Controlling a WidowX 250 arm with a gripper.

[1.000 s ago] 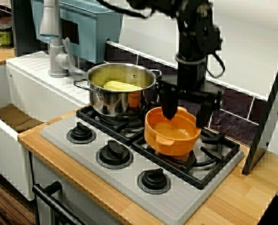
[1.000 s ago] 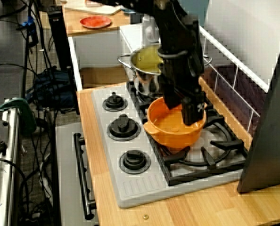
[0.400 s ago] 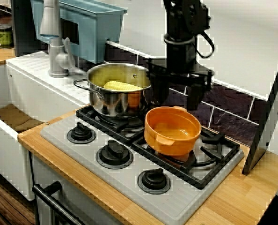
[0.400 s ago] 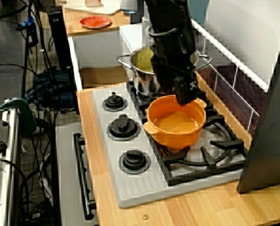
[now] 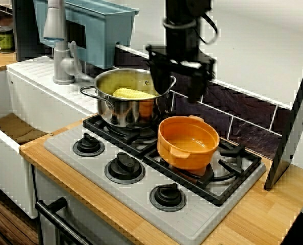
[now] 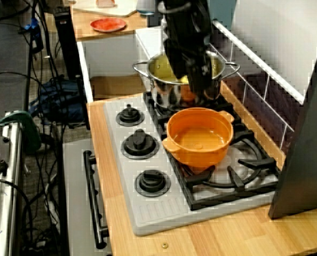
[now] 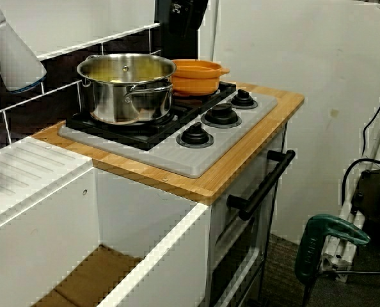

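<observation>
My end effector (image 5: 178, 86) spread wide, empty, over back edge of stove (image 5: 90, 163); steel pot (image 5: 122, 108) with corn (image 5: 133, 93) right beside, orange pot (image 5: 187, 145) just in front.

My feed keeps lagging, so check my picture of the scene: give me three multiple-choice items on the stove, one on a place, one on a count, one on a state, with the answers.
1. Where does the orange pot stand?
A in the sink
B on the black grate
C on the wooden counter

2. How many knobs does the stove have?
A two
B three
C five

3. How is the tool?
A open and empty
B shut on the corn
C shut on a lid

1 B: it sits on the grate beside the steel pot.
2 B: three black knobs line the front.
3 A: its fingers hang apart above the pots, with nothing between them.
</observation>
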